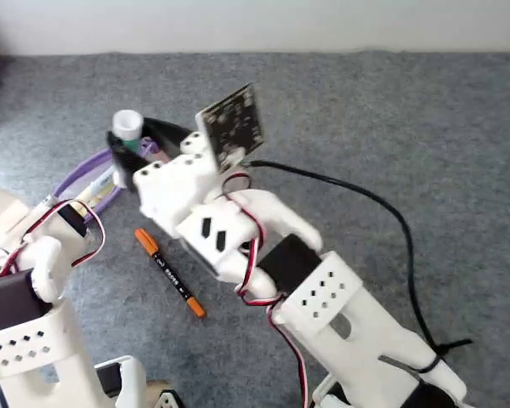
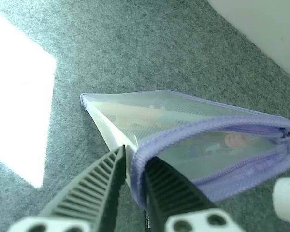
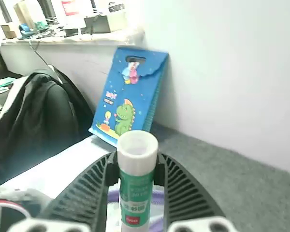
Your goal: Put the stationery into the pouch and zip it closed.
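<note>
Clearly, the right gripper (image 3: 135,162) clamps a glue stick (image 3: 137,186) over the purple pouch (image 2: 198,140), and the left gripper (image 2: 133,164) pinches its rim.

White plastic shells (image 1: 340,297), black servos (image 1: 286,259), red-white-black wires (image 1: 253,251), one thick black cable (image 1: 410,255), bare circuit board (image 1: 234,123), ribbed black fingers (image 2: 96,188).

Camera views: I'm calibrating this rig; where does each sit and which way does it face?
High view: fixed above, looking down on the table; left arm and right arm show.
Left wrist view: on the left arm, looking along the left gripper pinching the pouch.
Right wrist view: on the right arm, looking past the right gripper and its glue stick toward a wall.
Shared: pouch, high and left wrist views.
</note>
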